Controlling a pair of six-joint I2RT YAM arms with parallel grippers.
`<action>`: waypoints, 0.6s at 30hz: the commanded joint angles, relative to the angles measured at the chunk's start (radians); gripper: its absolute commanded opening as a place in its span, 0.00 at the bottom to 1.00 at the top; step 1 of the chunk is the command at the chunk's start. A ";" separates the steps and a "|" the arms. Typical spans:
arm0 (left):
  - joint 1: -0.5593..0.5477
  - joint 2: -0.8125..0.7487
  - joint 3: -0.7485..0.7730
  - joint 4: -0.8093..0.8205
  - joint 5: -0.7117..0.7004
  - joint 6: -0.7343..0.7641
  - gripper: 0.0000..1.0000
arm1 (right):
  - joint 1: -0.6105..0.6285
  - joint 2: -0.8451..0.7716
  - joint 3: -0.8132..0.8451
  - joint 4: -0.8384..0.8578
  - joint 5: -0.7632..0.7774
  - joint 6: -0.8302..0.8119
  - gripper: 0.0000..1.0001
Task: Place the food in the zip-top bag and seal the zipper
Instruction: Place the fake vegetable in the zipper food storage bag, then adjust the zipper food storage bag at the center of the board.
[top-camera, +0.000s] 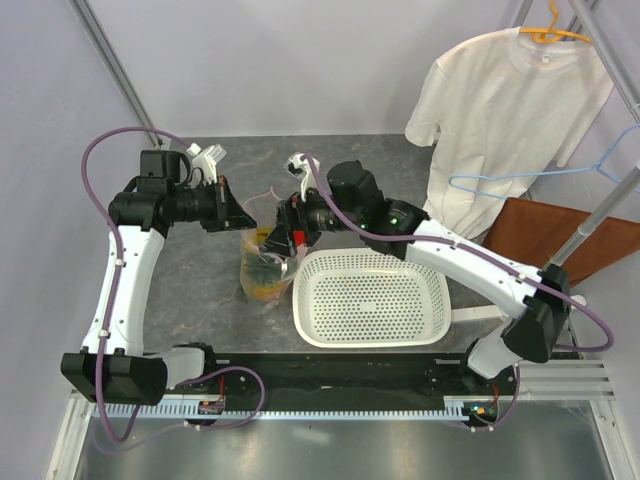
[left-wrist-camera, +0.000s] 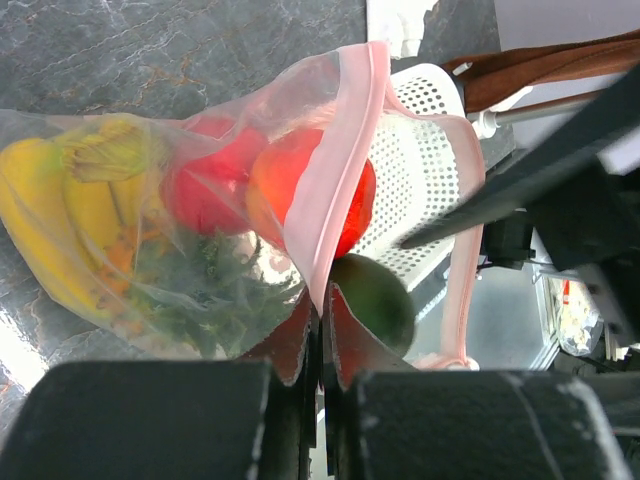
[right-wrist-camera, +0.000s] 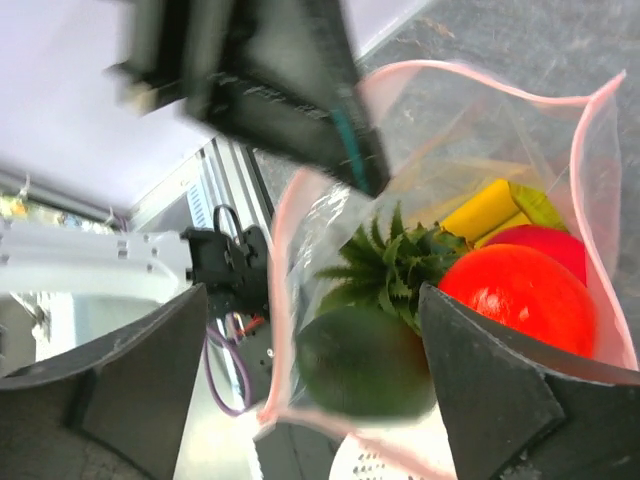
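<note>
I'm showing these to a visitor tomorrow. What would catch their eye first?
The clear zip-top bag between the two arms, stuffed with bright fruit: yellow bananas, a red-orange fruit and a dark green avocado at its mouth. The left gripper pinches its pink rim, and the right gripper gapes open at the mouth. Beside it sits a white perforated basket.

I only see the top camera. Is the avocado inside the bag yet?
Observer: Yes. The right wrist view shows the avocado just inside the mouth of the zip-top bag.
Child: Is the zipper shut?
Observer: No. In the left wrist view the zipper gapes wide open.
Child: What's holding the bag?
Observer: The left gripper pinches one mouth edge.
</note>
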 joint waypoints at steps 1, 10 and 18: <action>0.000 -0.022 0.021 0.026 0.036 -0.024 0.02 | 0.003 -0.132 0.068 -0.077 -0.060 -0.184 0.92; 0.003 -0.044 0.018 0.052 0.022 -0.049 0.02 | -0.017 -0.271 0.025 -0.276 0.104 -0.248 0.85; 0.006 -0.065 -0.013 0.124 -0.012 -0.157 0.02 | 0.023 -0.293 -0.101 -0.234 0.038 -0.294 0.51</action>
